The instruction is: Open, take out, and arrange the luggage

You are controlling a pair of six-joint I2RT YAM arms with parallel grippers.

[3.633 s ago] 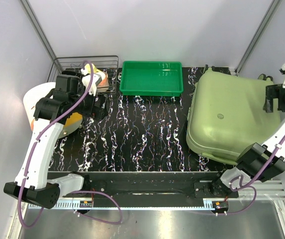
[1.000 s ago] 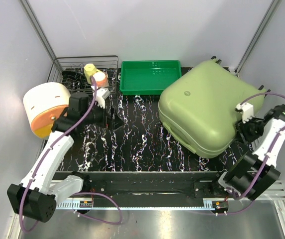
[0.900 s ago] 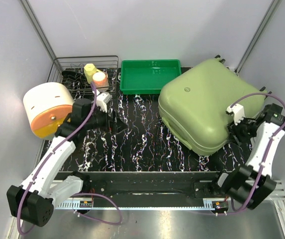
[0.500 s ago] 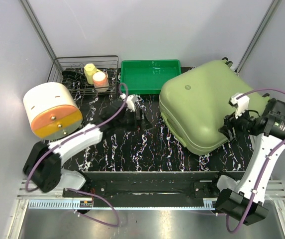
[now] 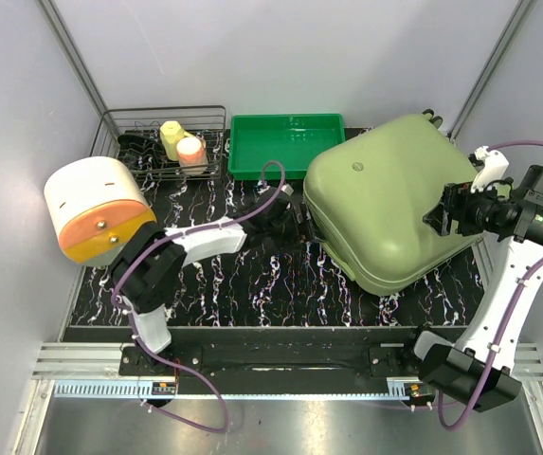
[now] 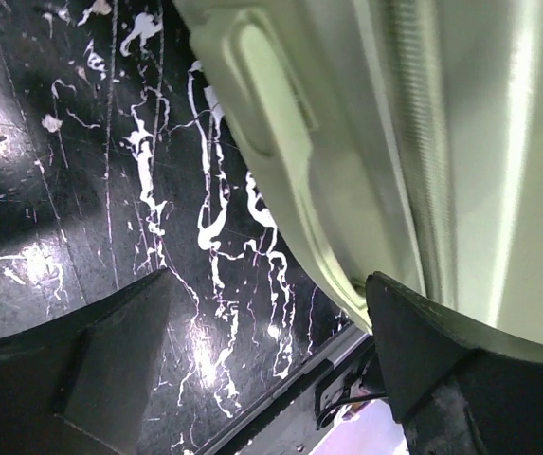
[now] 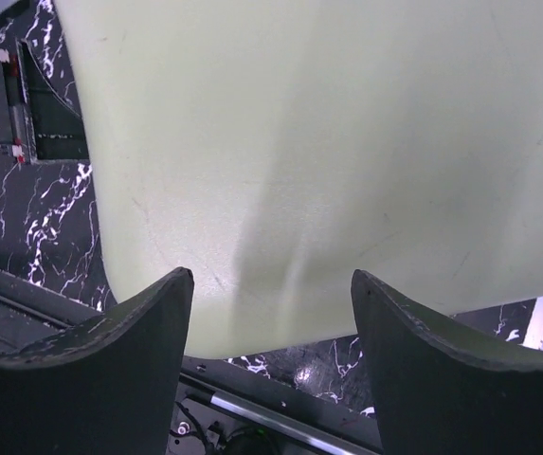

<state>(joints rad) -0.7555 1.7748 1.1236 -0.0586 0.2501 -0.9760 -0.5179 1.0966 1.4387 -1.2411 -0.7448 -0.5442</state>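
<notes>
two arms in the top view. the luggage (image 5: 385, 199), a pale olive-green hard-shell suitcase, lies closed on the right half of the black marbled table (image 5: 252, 284), turned at an angle, its small wheels at the far right corner. left arm reaches across the table low, and the left gripper (image 5: 295, 220) sits just beside the suitcase's left edge, fingers spread. right gripper (image 5: 446, 216) is up over the right side of the shell, fingers apart, nothing pinched. a bright green tray (image 5: 285, 147) sits at the far middle, just left of the suitcase. far left is a wire rack (image 5: 124, 128) with a yellow cup (image 5: 170, 139) and an orange cup (image 5: 191, 152) in it. a white and orange cylinder (image 5: 96, 209) lies on its side at the left edge.

left wrist view: the left gripper (image 6: 266, 294) is spread wide, with both dark fingers (image 6: 91, 360) low in the frame. the suitcase's (image 6: 366, 114) rounded side fills the upper right, showing a moulded recess and a ribbed zip band. can't tell if the right finger touches the shell. marbled table (image 6: 63, 171) is on the left.

right wrist view: the right gripper (image 7: 271, 284) is spread, and the smooth green shell (image 7: 299, 142) fills most of the frame beyond the fingers. contact can't be told. a strip of table (image 7: 25, 237) shows at left.
</notes>
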